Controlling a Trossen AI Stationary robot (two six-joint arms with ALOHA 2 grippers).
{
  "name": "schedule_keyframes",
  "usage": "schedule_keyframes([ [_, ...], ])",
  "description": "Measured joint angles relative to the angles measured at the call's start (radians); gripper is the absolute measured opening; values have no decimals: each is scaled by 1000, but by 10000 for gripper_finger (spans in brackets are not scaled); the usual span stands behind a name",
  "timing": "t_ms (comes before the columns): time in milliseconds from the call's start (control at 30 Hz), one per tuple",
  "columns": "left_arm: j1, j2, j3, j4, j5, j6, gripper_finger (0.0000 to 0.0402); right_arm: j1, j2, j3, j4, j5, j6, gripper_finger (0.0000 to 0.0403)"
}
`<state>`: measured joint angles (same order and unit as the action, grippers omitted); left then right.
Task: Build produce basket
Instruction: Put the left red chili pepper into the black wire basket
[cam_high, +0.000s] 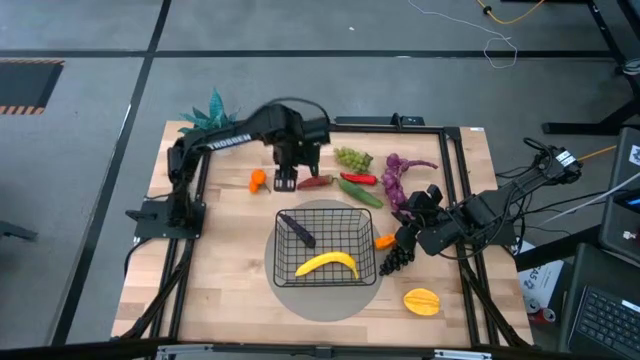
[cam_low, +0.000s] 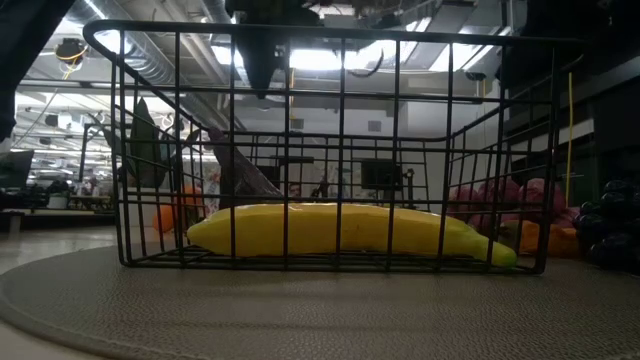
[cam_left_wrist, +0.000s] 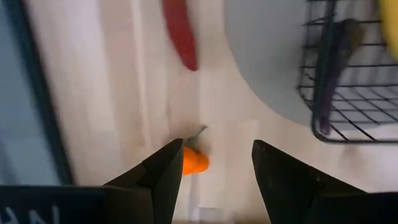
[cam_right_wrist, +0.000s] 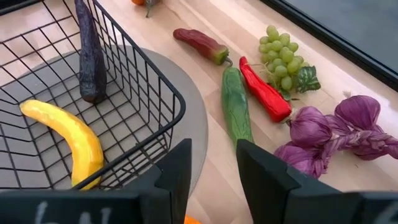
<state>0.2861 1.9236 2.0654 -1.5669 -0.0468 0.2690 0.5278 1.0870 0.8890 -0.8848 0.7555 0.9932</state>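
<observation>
The black wire basket (cam_high: 352, 218) stands on a round grey mat in the middle of the table. A yellow banana (cam_high: 328, 263) and a dark eggplant (cam_high: 298, 230) lie in it, the eggplant leaning on the basket's wall (cam_low: 240, 165). My left gripper (cam_left_wrist: 217, 168) hangs open over the table beyond the basket (cam_high: 286, 180), pointing down, with a small orange fruit (cam_left_wrist: 194, 162) just beside one finger. My right gripper (cam_right_wrist: 214, 165) (cam_high: 405, 228) waits open to the right of the basket, nothing between its fingers.
Beyond the basket lie two red peppers (cam_high: 313, 182) (cam_high: 358, 178), a cucumber (cam_high: 360, 192), green grapes (cam_high: 352, 158) and a purple bunch (cam_high: 400, 175). Dark grapes (cam_high: 395, 258), a carrot (cam_high: 384, 241) and a yellow starfruit (cam_high: 422, 301) lie right of it. A teal plant (cam_high: 210, 112) stands far left.
</observation>
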Motion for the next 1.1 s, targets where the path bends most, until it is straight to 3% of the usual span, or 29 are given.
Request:
schedule_keyframes([
  [167,124,2,-86,169,287,117,186,0,0,0,7,0,3,131],
  [267,178,3,-185,349,357,101,186,0,0,0,6,0,23,131],
  [500,214,3,-396,532,344,30,186,0,0,0,2,-16,22,131],
  [667,190,3,-505,625,243,11,186,0,0,0,2,-16,22,131],
  [867,145,4,-560,775,141,1,186,0,0,0,2,-15,20,131],
  [1100,106,4,-594,857,132,-11,186,0,0,0,3,-15,19,131],
])
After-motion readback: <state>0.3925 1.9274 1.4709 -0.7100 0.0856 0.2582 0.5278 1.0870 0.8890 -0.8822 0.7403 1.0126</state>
